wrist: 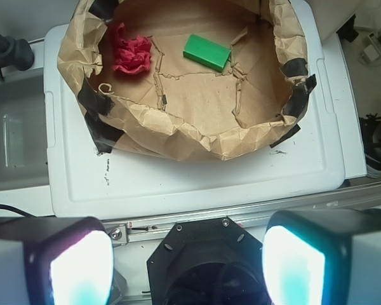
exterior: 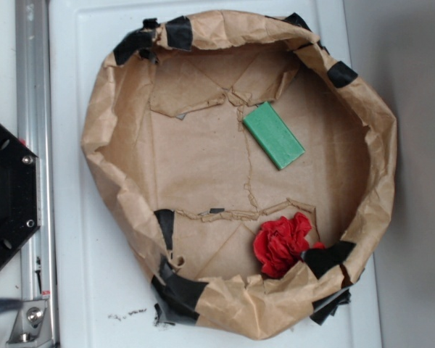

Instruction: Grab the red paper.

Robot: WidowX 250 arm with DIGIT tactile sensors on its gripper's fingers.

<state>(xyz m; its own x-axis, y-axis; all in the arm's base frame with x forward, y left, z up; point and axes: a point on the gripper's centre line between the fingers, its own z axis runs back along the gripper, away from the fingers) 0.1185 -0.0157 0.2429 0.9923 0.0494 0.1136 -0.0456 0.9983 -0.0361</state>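
- White moulded tabletop point(exterior: 80, 290) with raised rim; small dark scuff marks point(exterior: 127, 315) near one edge.
- Aluminium rail point(exterior: 32, 109) runs alongside the tabletop.
- Plain grey surface point(exterior: 413, 181) beyond the far side of the tabletop.
- Wrist view: dark cables point(wrist: 374, 136) off one side, a pale recessed tray point(wrist: 13, 146) off the other.
- Lighting even, diffuse; shadows soft.

Claw point(wrist: 187, 267) raised high, facing straight down, fingers point(wrist: 81, 270) spread wide apart, nothing between them
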